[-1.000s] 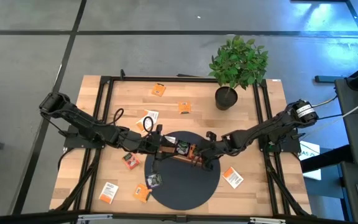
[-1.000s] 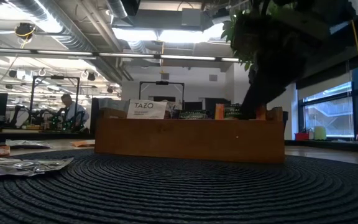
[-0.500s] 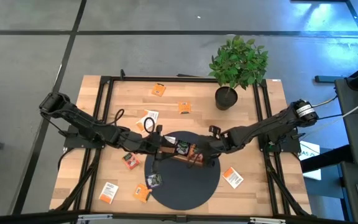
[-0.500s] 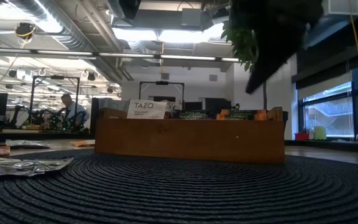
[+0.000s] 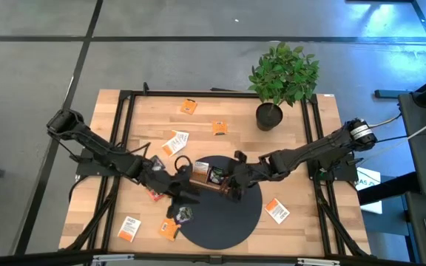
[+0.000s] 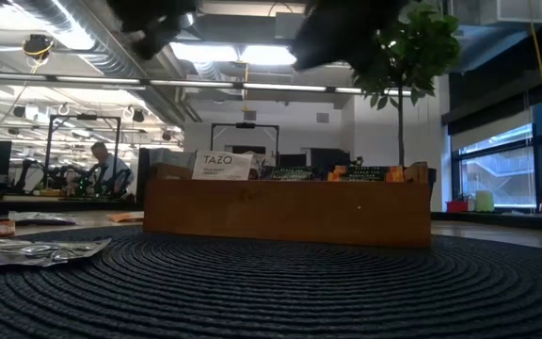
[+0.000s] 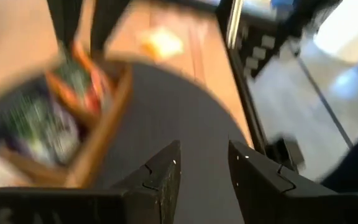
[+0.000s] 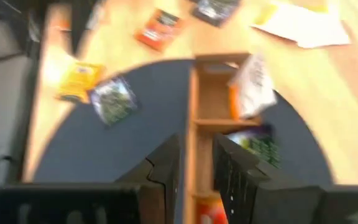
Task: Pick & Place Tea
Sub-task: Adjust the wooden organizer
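The brown wooden tray (image 5: 214,181) stands on a round dark mat (image 5: 224,222) and holds several tea sachets (image 8: 253,87). More tea sachets lie loose on the table: orange ones (image 5: 188,106) at the far side, a white-and-orange one (image 5: 276,210) at the right, and a dark one (image 5: 183,214) on the mat's left edge. My left gripper (image 7: 204,165) hangs open over the mat just near-left of the tray (image 7: 98,124), with nothing between its fingers. My right gripper (image 8: 196,158) hovers open above the tray's right part (image 8: 194,124), also holding nothing.
A potted plant (image 5: 281,77) stands at the table's far right. Loose sachets (image 5: 129,227) lie near the front left edge. A black frame (image 5: 124,103) borders the tabletop. Beyond the table the low view shows a room, with a person (image 6: 111,169) far off.
My right gripper has risen out of the tray's right end and drawn a little toward the far edge. My left gripper has swung from the tray's left end toward the near edge, over the mat, turning as it went.
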Controlling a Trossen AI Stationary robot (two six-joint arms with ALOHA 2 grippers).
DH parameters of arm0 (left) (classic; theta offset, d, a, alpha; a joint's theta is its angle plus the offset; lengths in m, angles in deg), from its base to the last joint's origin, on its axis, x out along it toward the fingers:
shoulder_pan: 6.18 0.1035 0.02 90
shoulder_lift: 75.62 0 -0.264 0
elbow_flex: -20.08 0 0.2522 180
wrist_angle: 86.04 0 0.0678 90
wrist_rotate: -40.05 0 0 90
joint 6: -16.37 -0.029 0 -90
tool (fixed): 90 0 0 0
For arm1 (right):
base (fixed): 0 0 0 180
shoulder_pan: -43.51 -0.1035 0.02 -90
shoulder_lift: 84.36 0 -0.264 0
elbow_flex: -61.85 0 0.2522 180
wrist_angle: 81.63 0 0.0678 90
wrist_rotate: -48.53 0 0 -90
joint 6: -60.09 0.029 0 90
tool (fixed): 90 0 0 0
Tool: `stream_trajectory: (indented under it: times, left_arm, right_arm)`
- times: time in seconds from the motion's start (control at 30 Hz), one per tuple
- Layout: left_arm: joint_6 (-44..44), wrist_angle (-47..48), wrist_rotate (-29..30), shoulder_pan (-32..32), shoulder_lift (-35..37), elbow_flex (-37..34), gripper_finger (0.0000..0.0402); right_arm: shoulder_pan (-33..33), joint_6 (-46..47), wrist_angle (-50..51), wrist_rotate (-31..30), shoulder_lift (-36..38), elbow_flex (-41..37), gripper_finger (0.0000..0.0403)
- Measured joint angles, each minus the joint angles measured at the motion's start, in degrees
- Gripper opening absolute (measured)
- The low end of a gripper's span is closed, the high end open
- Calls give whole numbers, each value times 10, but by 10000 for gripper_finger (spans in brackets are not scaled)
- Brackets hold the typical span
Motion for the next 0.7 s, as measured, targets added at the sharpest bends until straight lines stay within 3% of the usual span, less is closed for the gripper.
stream_trajectory:
  times: [0.2, 0.43, 0.6, 0.7]
  left_arm:
    - [107, 125, 1, -60, 0, 0, 128]
    - [201, 153, 51, -127, 0, 0, 128]
    - [231, 152, 90, -149, -3, 0, 128]
    - [230, 150, 105, -153, -8, 0, 128]
  right_arm:
    - [0, 14, -90, 66, -35, 1, 97]
    - [-7, 87, -155, 135, -77, 1, 97]
    - [-48, 134, -127, 142, -104, 1, 97]
    - [-68, 177, -83, 109, -124, 1, 97]
